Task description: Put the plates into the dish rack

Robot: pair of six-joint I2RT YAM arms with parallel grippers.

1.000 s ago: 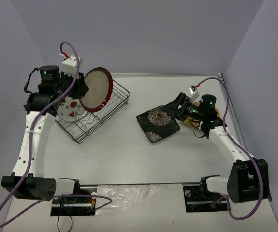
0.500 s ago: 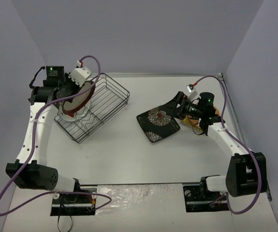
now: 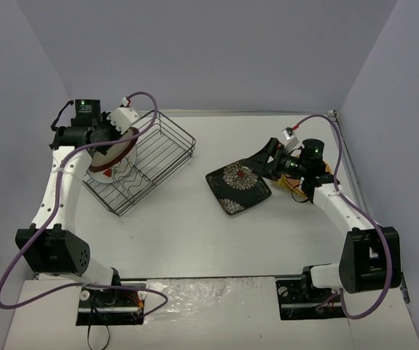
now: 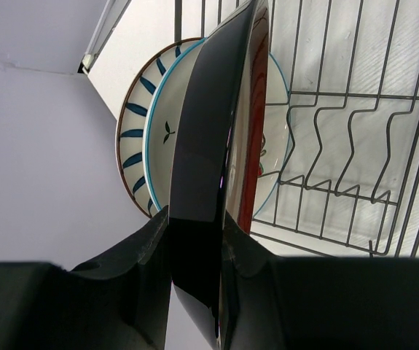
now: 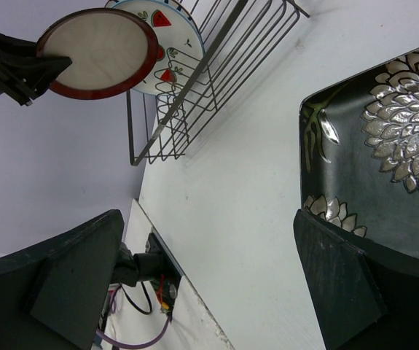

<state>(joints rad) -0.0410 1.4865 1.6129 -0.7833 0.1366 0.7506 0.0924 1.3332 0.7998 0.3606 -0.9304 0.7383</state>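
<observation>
My left gripper (image 3: 113, 137) is shut on the rim of the red-brown-rimmed pale plate (image 3: 113, 152), holding it edge-up over the left end of the dish rack (image 3: 158, 157). In the left wrist view the held plate (image 4: 216, 131) runs edge-on between my fingers (image 4: 140, 255). Just behind it stand a white plate with fruit motifs (image 4: 164, 149) and a striped-rim plate (image 4: 131, 135). The dark square plate (image 3: 238, 187) lies flat on the table. My right gripper (image 3: 267, 162) hovers at its right edge, open and empty, with that plate (image 5: 391, 153) beside one finger.
The rack's wavy wire dividers (image 4: 340, 146) to the right of the held plate hold nothing. White walls close in the table on the left, back and right. The right arm's purple cable (image 3: 318, 120) loops above the far right corner.
My left arm has swung the red-rimmed plate down and to the left, from upright above the rack to its left end beside the standing plates. The right arm has barely moved.
</observation>
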